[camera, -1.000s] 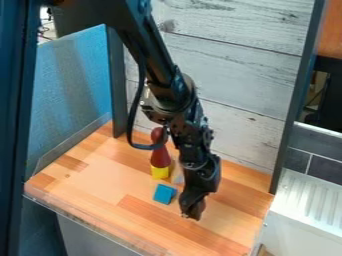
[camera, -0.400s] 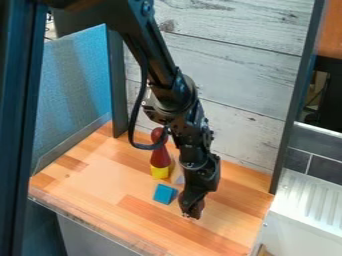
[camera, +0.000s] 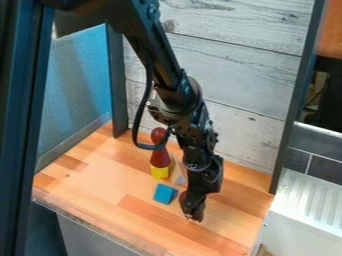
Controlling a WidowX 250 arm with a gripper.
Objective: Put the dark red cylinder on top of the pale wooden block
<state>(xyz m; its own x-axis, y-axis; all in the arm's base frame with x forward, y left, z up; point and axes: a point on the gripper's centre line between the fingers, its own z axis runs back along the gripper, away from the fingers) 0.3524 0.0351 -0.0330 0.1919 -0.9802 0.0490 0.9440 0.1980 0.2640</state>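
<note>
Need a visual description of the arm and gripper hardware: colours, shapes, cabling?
Black jointed arm with long straight link, bulkier, angular joint housings and small metallic-looking fasteners. A thick black cable loops outside it. Gripper is black too, compact; finer markings can't be made out.

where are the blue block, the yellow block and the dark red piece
blue block (camera: 164, 194): camera view, middle of its top
yellow block (camera: 159, 172): camera view, middle of its visible side
dark red piece (camera: 159, 157): camera view, its wide lower part
</note>
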